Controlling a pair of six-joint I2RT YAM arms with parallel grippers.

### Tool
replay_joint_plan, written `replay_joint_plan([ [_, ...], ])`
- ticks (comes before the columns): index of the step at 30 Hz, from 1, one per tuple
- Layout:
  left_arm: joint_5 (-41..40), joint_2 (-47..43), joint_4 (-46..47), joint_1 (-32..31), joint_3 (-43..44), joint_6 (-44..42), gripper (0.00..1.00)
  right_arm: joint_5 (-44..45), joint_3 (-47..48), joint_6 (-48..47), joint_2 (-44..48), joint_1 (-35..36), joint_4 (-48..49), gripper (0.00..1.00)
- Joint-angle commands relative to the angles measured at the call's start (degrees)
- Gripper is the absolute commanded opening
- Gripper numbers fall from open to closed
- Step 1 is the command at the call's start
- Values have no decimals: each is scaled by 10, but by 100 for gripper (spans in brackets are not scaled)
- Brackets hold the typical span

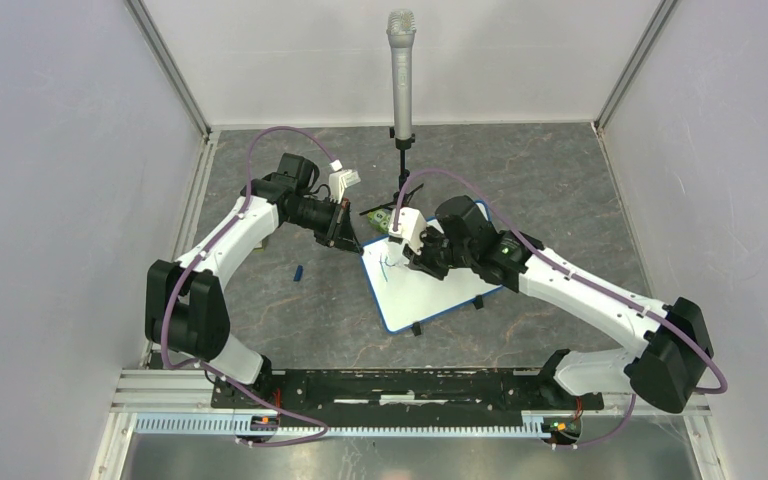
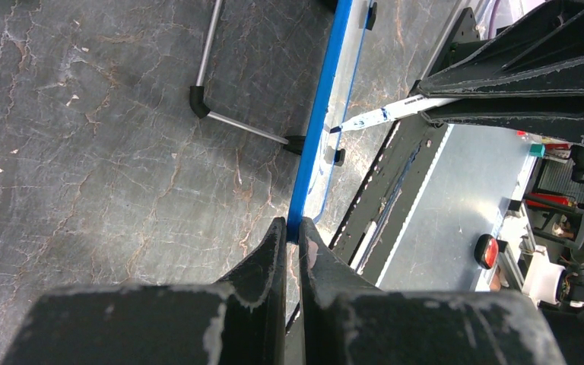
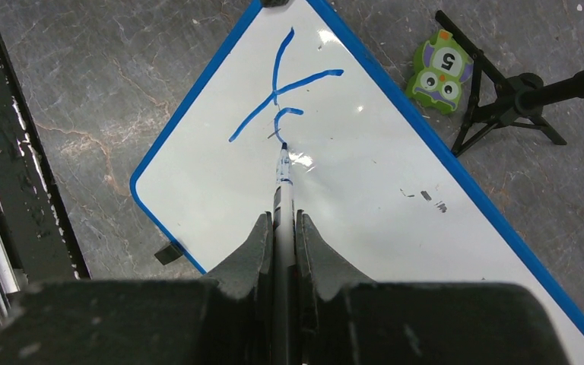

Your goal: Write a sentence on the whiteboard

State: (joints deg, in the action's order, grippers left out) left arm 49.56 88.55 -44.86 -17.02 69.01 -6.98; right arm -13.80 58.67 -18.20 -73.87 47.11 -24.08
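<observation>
Near the middle of the frame, our right jaws pinch a marker (image 3: 282, 190) with its tip on the whiteboard (image 3: 365, 228), while our left jaws pinch its blue edge (image 2: 315, 129).

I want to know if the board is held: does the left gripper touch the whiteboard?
Touching. The left wrist view shows the left gripper shut on the blue edge of the whiteboard, pinching it from both sides.

Dark marbled tabletop (image 1: 290, 320) (pale veins), 3 plain white walls (image 1: 50, 180)
</observation>
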Motion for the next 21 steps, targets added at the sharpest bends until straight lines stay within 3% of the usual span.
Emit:
replay_joint_plan([
  [1,-6,-13,2,-1,0,-18,3,29,22,-2,10,-4,18,0],
  [21,-9,-18,3,-1,-2,-19,3,1,48,11,-18,8,27,0],
])
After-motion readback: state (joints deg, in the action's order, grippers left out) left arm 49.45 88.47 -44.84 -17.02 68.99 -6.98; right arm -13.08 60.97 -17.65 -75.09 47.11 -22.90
